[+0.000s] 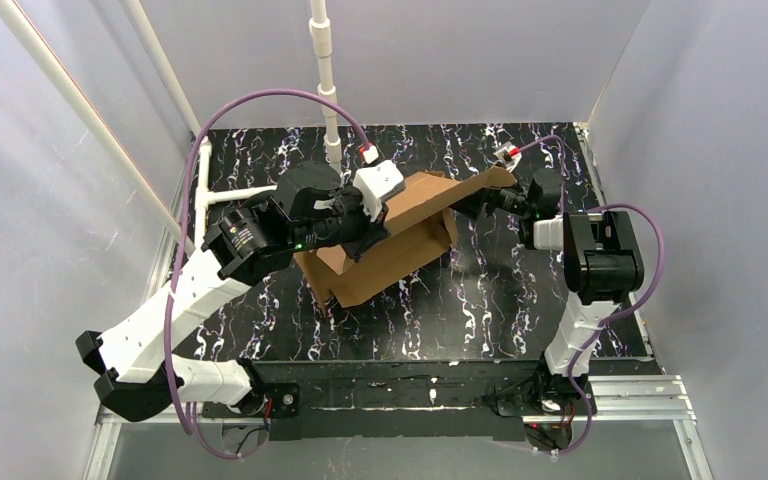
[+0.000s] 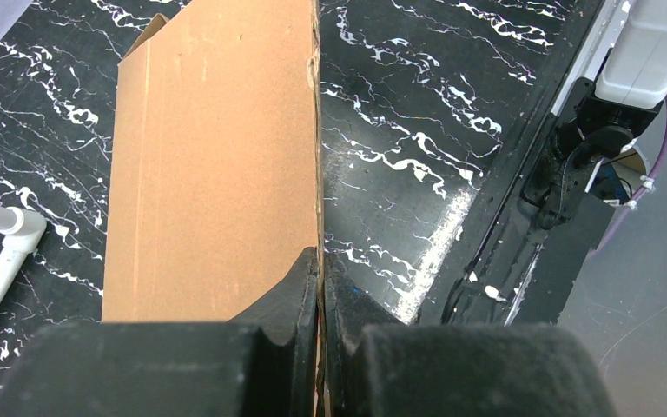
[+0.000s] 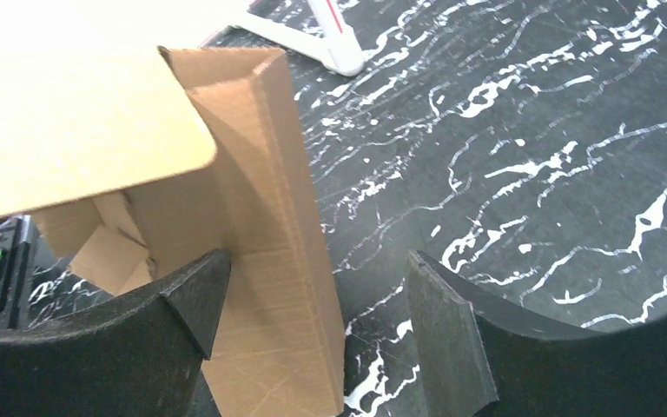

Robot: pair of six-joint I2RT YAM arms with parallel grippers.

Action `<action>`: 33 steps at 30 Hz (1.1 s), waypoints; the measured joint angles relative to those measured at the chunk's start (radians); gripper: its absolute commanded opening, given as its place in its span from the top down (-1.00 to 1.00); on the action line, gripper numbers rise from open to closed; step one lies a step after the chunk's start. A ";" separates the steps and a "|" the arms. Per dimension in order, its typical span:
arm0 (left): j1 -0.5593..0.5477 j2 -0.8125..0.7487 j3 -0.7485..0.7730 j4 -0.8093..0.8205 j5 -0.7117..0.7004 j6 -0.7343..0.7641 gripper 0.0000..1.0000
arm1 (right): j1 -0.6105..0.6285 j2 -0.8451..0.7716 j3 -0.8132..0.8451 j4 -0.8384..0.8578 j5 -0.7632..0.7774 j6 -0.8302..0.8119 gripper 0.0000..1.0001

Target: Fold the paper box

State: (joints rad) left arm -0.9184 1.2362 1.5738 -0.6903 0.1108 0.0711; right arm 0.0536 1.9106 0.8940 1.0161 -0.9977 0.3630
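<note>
The paper box, brown corrugated cardboard, sits partly folded in the middle of the black marbled table, with its lid flap raised and slanting to the right. My left gripper comes in from the left and is shut on the thin edge of a cardboard panel; the pinch shows in the left wrist view. My right gripper is at the box's right end, under the lid's corner. Its jaws stand wide open over the box's side wall, holding nothing. The lid flap hangs above its left finger.
A white pipe frame stands at the back of the table, with a branch on the left. Grey enclosure walls close in the left, back and right. The right arm's base sits at the table's near edge.
</note>
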 measured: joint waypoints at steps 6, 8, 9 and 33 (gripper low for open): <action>0.000 0.000 0.000 0.000 0.010 0.007 1.00 | 0.000 0.006 -0.002 0.139 -0.064 0.082 -0.63; 0.000 0.000 0.002 0.000 0.011 0.008 1.00 | 0.000 0.011 -0.007 0.191 -0.079 0.116 -0.64; 0.000 0.000 0.004 0.000 0.013 0.008 1.00 | 0.000 0.014 -0.011 0.219 -0.087 0.137 -0.65; 0.000 -0.047 -0.009 0.010 0.053 0.014 1.00 | 0.000 -0.127 -0.150 0.082 -0.081 -0.085 -0.57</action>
State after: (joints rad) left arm -0.9184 1.1893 1.5650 -0.6807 0.1642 0.0849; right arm 0.0540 1.7836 0.7437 1.0985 -1.0786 0.2783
